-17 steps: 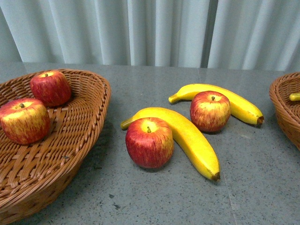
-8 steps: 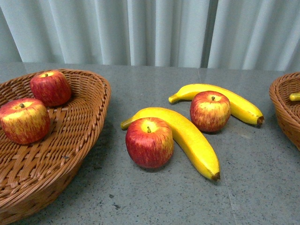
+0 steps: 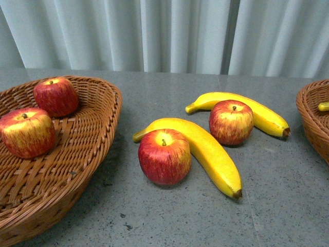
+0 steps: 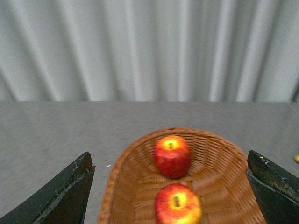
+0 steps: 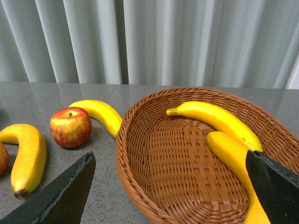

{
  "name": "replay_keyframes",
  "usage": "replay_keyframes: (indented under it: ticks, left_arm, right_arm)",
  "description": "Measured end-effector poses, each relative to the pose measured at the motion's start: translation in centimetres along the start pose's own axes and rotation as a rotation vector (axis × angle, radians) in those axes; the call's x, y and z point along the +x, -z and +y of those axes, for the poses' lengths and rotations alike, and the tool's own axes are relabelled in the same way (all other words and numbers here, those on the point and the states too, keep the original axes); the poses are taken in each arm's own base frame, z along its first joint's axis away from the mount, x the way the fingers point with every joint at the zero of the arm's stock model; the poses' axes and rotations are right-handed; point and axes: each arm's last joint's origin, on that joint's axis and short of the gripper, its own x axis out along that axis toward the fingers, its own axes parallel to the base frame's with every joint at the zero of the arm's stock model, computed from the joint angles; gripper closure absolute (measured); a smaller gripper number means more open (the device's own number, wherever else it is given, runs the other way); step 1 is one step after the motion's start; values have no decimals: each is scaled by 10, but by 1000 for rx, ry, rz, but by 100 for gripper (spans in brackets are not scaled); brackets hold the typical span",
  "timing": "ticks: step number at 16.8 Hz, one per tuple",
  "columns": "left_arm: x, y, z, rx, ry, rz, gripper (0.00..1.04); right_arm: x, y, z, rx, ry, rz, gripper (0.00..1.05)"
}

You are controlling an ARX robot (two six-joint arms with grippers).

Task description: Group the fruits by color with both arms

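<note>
— Since neither arm shows from the front, where are the grippers?
— The left gripper [image 4: 169,156] faces the left basket [image 4: 112,186], jaws wide apart and empty. The right gripper [image 5: 169,156] faces the right basket [image 5: 135,154], jaws likewise spread, holding nothing.
— And the fruit?
— Two apples [image 3: 55,96] lie in the left basket, two bananas [image 5: 215,116] in the right. On the table [image 3: 154,98] between them, a front apple [image 3: 164,156] sits against a long banana [image 3: 211,154], and a rear apple [image 3: 231,122] sits against a second banana [image 3: 262,116].
</note>
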Motion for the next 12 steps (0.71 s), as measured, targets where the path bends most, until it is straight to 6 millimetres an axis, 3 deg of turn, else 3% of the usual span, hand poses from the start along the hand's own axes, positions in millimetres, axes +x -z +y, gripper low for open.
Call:
replay_keyframes:
  ticks: [3, 6, 12]
  left_arm:
    - [42, -15, -52, 126, 332, 123, 7]
    - [63, 3, -94, 263, 584, 299, 7]
    - [92, 33, -115, 413, 742, 459, 7]
  right_arm:
    - [0, 0, 0, 0, 0, 0, 7]
    - [0, 0, 0, 0, 0, 0, 7]
    - [0, 0, 0, 0, 0, 0, 7]
